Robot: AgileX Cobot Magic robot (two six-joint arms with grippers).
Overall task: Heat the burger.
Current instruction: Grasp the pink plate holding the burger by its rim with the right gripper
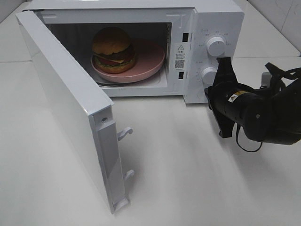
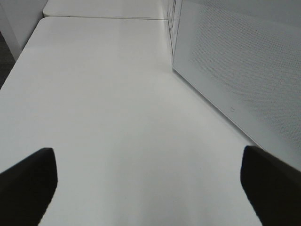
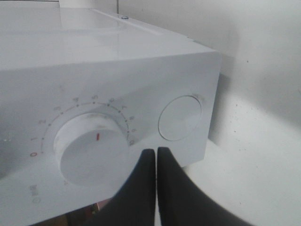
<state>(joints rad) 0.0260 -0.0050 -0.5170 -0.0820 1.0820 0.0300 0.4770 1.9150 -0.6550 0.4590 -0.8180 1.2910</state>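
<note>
Burger (image 1: 114, 49) on plate (image 1: 153, 62) inside microwave (image 1: 221, 19), upper centre of high view; door (image 1: 66, 108) wide open. Right gripper (image 3: 156, 157) pinched tight, empty, near lower knob (image 1: 208, 74). Left gripper (image 2: 150, 188) spread wide, empty. Burger likely soft, layers slide-prone (lift by plate rim).

Kitchen-like lab: microwave (image 1: 207, 19), white tabletop (image 1: 188, 179).
</note>
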